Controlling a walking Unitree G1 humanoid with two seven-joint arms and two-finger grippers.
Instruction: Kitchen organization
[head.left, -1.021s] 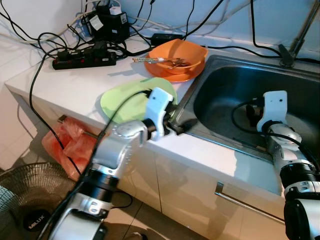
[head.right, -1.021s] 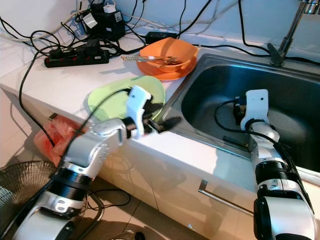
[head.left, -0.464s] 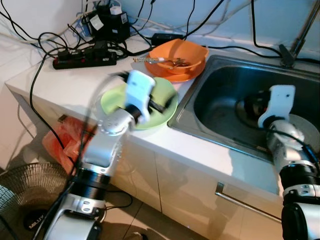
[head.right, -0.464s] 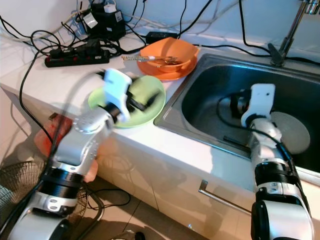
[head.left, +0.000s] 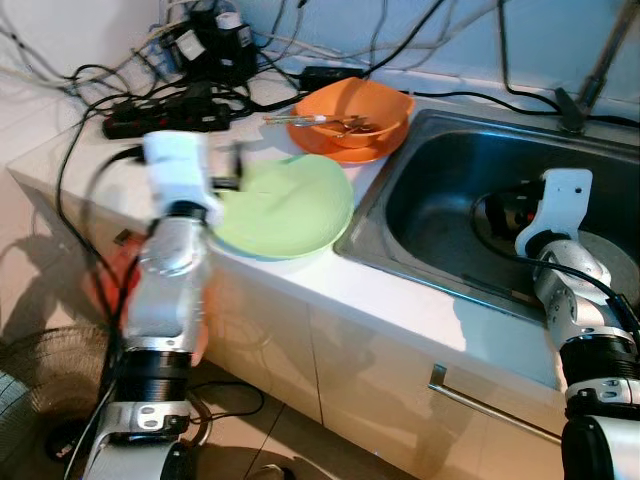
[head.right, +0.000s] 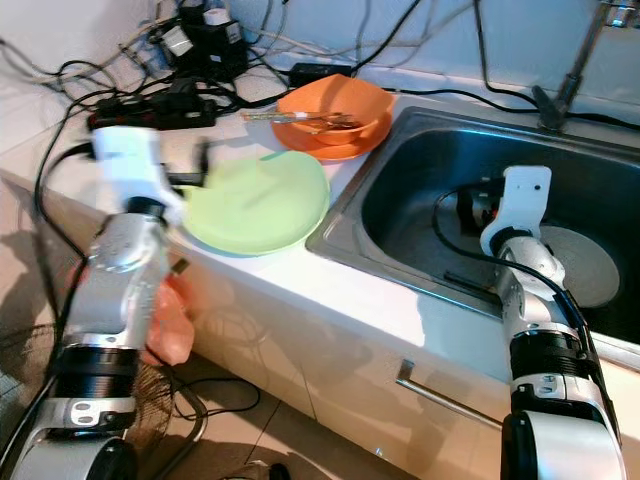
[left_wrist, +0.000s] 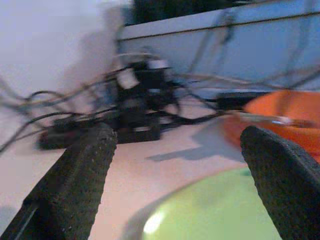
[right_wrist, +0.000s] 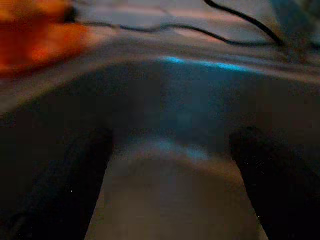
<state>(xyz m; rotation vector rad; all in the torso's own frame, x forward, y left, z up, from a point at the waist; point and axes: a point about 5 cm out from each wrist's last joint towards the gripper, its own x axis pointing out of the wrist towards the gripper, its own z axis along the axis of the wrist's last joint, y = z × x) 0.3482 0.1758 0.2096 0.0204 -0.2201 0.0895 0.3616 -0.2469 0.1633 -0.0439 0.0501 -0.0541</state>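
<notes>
countertop (head.left: 150, 160) scene: we see our left gripper (left_wrist: 182, 185) with fingers spread wide and nothing between them, blurred, at nine o'clock of the green plate (head.left: 285, 205). orange bowl (head.left: 355, 115) holding utensils sits at twelve o'clock of the plate. our right gripper (right_wrist: 170, 165) hangs agape inside the sink (head.left: 450, 170), beside a grey plate (head.left: 605, 255).

plate (head.left: 285, 205): light green, plain, just beside the left gripper (left_wrist: 185, 175)
left gripper fingers (left_wrist: 82, 180): black, finely pebbled
bowl (head.left: 355, 110): orange, beyond the left gripper
power strip (head.left: 165, 115): black, among black cables
counter (head.left: 110, 165): white
sink (head.left: 450, 190): dull steel grey around the right gripper (head.left: 500, 215)
round dish (head.left: 605, 262): grey, beside the right gripper
bag (head.right: 165, 325): orange-red
</notes>
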